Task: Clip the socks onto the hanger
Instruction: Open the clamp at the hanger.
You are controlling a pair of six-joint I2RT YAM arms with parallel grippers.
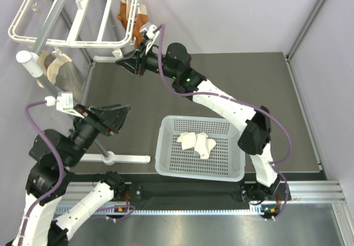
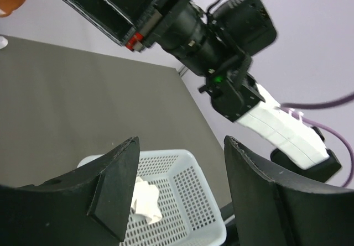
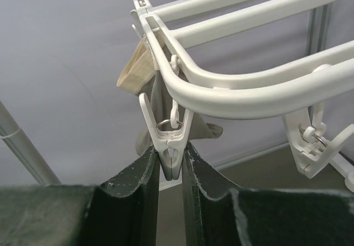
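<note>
Right gripper (image 3: 170, 166) pinches clip (image 3: 166, 141) under hanger (image 3: 232, 99), far left corner of bench. My left gripper (image 2: 182, 174) spread, empty. White socks (image 1: 197, 142) lie in basket (image 1: 200, 168), near front edge. I risk clip slipping free and hanger swinging.

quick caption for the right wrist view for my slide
Right gripper closed around a hanging clip on the white hanger, beige sock behind.

Right gripper (image 1: 123, 62) is up at the near right corner of the hanger (image 1: 66, 40), upper left of frame. Left gripper (image 1: 119, 116) hangs mid-left. Both white socks (image 1: 197, 142) lie bunched in the basket (image 1: 161, 146), centre.
</note>
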